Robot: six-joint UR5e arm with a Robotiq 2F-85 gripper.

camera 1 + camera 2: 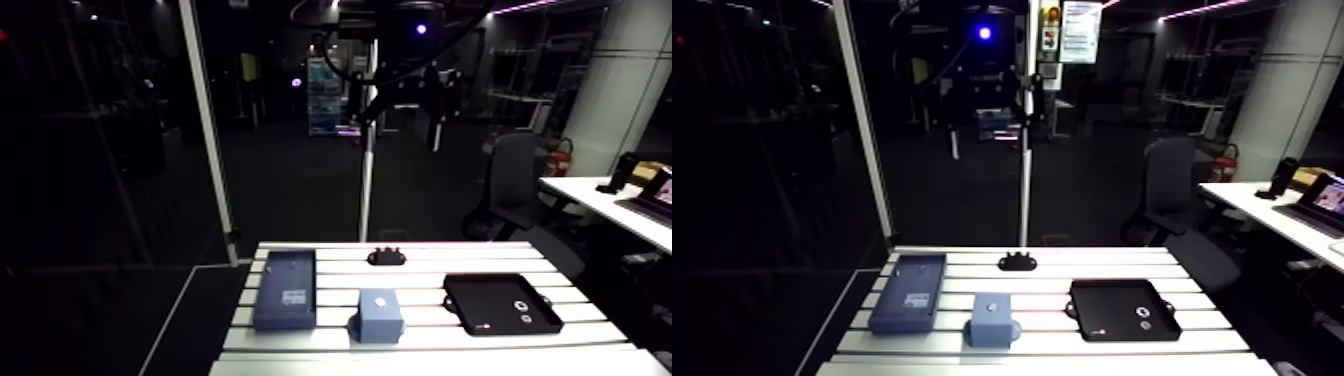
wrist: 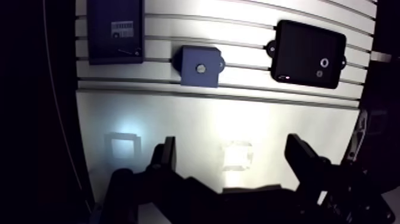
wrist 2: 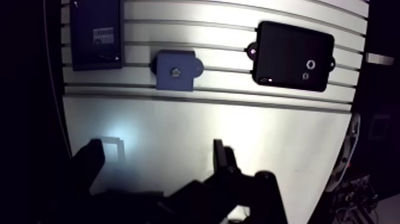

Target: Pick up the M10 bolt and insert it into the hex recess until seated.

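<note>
Left side: a dark blue box (image 1: 285, 290) lies lengthwise, near to far, on the table (image 1: 420, 345).
Centre: a blue block (image 1: 380, 317) stands apart from its neighbours, with a clear gap on each side.
Right side: a black tray (image 1: 490, 295) with low walls, open from above.
Far edge: a small black bracket (image 1: 388, 256), with a thin upright pole (image 1: 366, 170) behind it.
Far-left corner: a white frame post (image 1: 212, 150).
Near strip: bare surface, passable across the table's width.

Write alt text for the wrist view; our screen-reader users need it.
The open gripper hangs empty over the slotted table. Ahead of it lie a dark blue box, a small blue block with a pale spot at its centre, and a black tray holding small parts.
</note>
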